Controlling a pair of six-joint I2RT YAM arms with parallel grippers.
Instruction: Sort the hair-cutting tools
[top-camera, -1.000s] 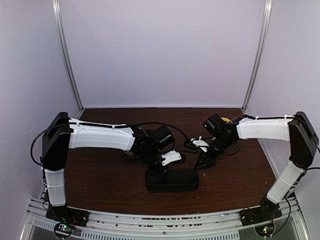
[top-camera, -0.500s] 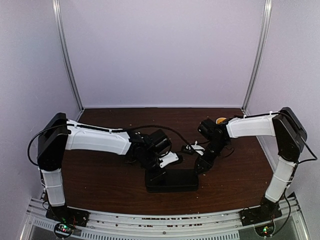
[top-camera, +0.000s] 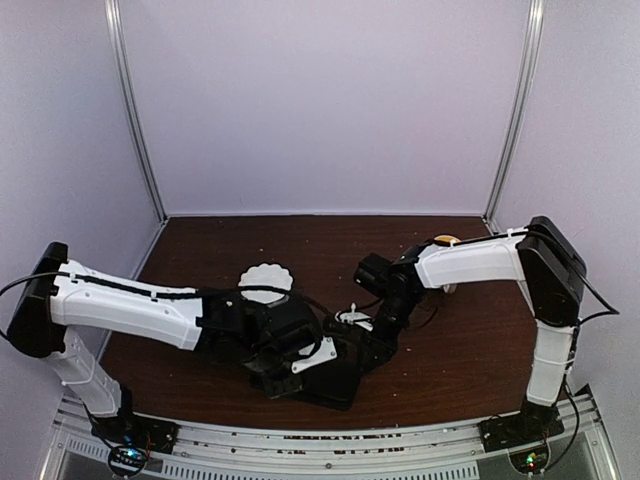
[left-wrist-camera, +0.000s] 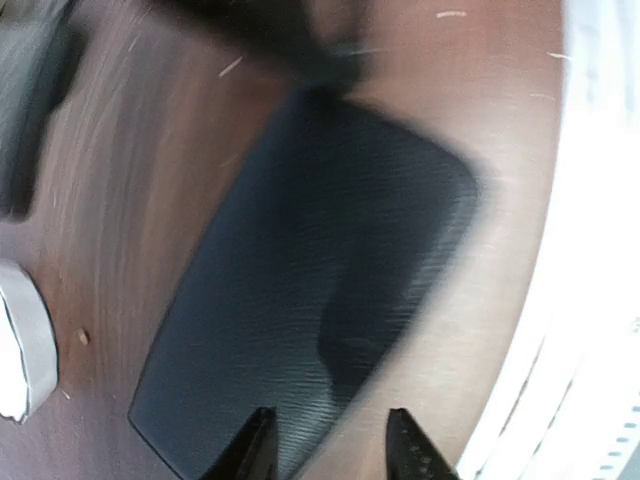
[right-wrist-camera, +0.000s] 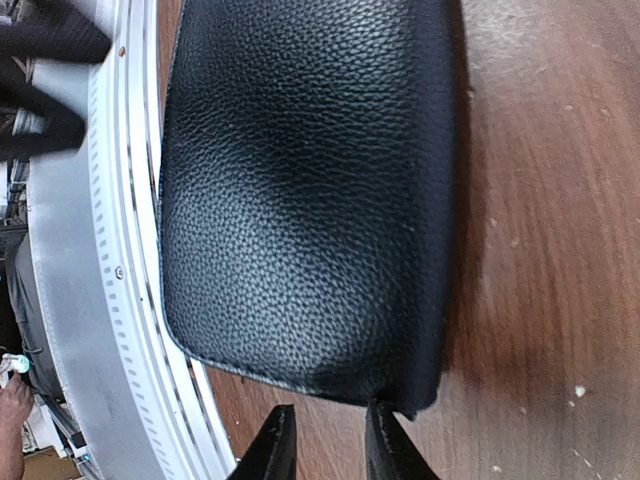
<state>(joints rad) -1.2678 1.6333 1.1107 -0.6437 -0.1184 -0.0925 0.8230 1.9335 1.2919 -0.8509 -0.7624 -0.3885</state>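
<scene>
No scissors or hair clips show in any view. The flat black case (top-camera: 340, 386) lies skewed near the table's front edge. My left gripper (top-camera: 300, 368) hangs low over its left part; in the left wrist view the gripper (left-wrist-camera: 330, 452) is open with the blurred case (left-wrist-camera: 320, 250) below and between the fingers. My right gripper (top-camera: 373, 340) is at the case's right end. In the right wrist view the gripper (right-wrist-camera: 330, 446) is slightly open and empty, and one fingertip (right-wrist-camera: 388, 440) touches the corner of the case (right-wrist-camera: 300, 190).
The white scalloped bowl (top-camera: 265, 282) stands behind the left arm; its rim also shows in the left wrist view (left-wrist-camera: 25, 350). A small orange thing (top-camera: 445, 240) lies at the back right. The metal front rail (right-wrist-camera: 110, 300) runs close beside the case.
The left arm has swung forward and low, which uncovers the bowl. The case has slid left and turned askew. The right gripper has followed it to the left.
</scene>
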